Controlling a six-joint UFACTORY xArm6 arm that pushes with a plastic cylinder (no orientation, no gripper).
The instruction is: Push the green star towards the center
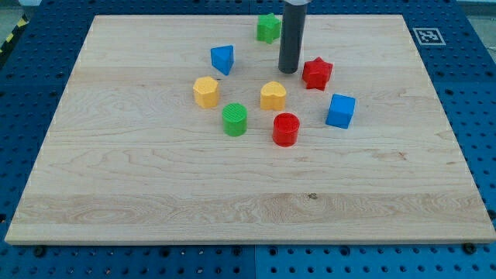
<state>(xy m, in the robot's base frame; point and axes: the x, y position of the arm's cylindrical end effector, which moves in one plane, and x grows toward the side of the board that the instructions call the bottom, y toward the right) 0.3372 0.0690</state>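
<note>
My tip (289,70) rests beside the red star (317,74); green star (269,28) lies beyond it, unengaged. No pincer in view.

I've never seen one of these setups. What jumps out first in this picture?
A dark rod comes down from the view's top, and my tip rests on the wooden board between the green star and the red star. Around it lies a loose cluster of bright blocks in the board's upper middle, among them a blue cube, a red cylinder and a green cylinder.
</note>
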